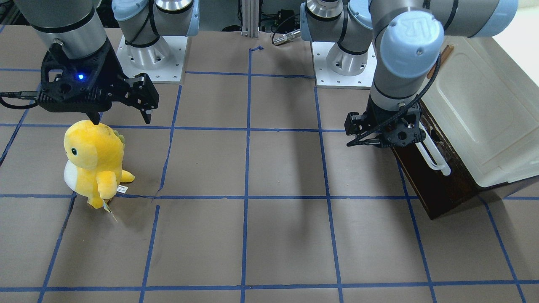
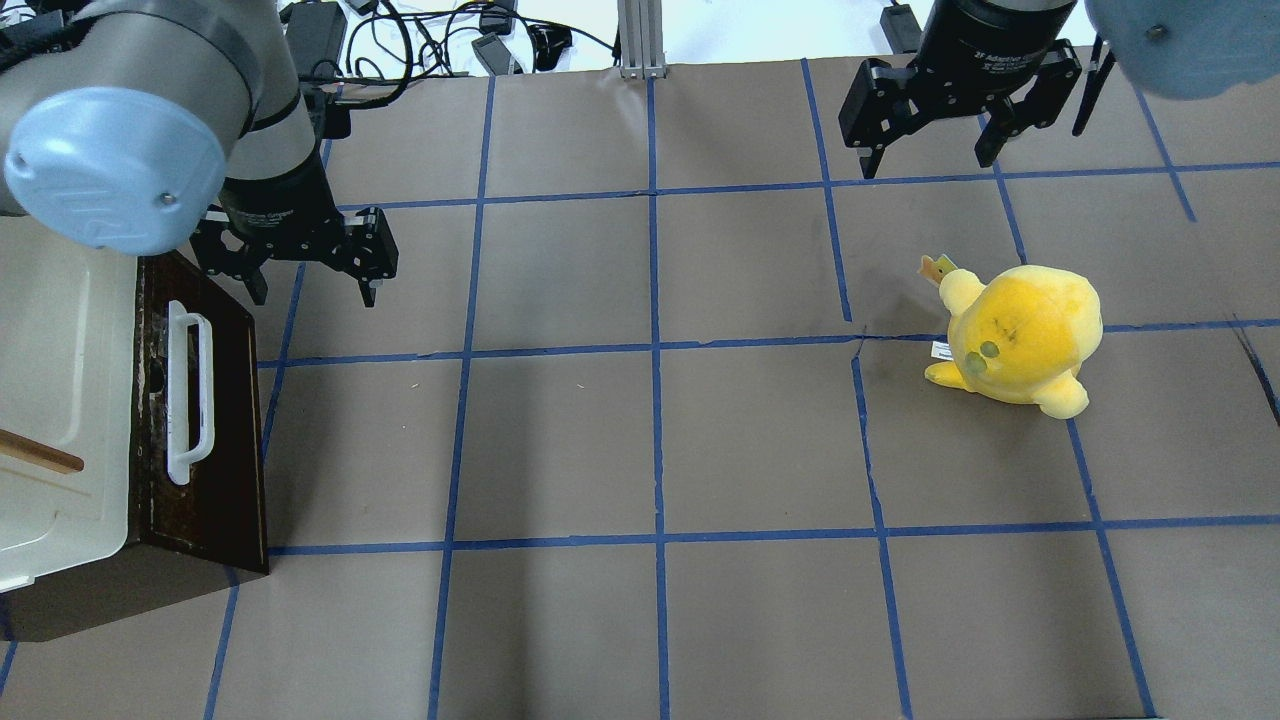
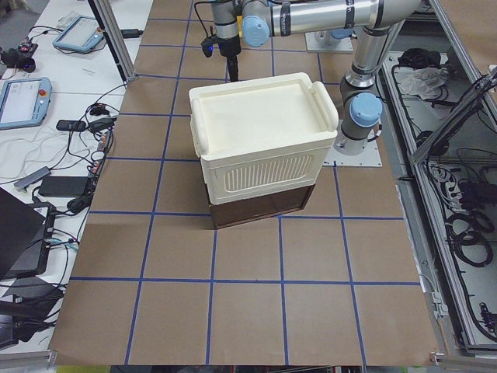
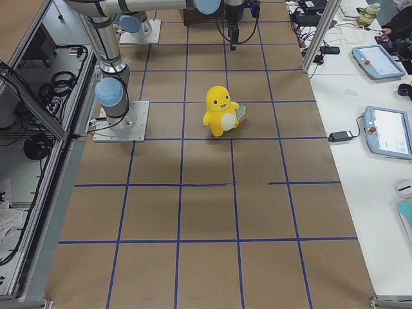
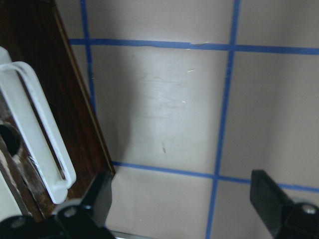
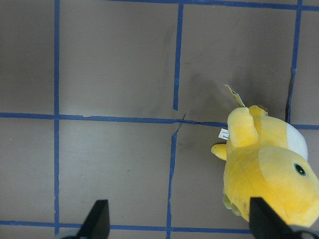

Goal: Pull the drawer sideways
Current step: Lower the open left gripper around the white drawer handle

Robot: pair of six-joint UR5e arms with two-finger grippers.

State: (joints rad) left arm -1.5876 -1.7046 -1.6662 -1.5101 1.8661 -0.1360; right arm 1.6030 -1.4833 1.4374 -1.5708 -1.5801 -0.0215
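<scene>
The drawer (image 2: 228, 400) has a dark brown front and a long white bar handle (image 2: 188, 390). It sits at the bottom of the cream-white cabinet (image 2: 60, 380) on the table's left side. Its pale interior is hidden. It also shows in the front-facing view (image 1: 438, 189) and the left wrist view (image 5: 75, 114). My left gripper (image 2: 315, 290) is open and empty. It hangs just past the drawer's far corner, one finger (image 5: 99, 194) near the handle's end (image 5: 57, 184), apart from it. My right gripper (image 2: 925, 160) is open and empty at the far right.
A yellow plush dinosaur (image 2: 1020, 335) stands on the right side of the table, just in front of my right gripper (image 1: 122, 120). Blue tape lines grid the brown table top (image 2: 650, 440). Cables and an aluminium post (image 2: 640, 35) lie at the far edge.
</scene>
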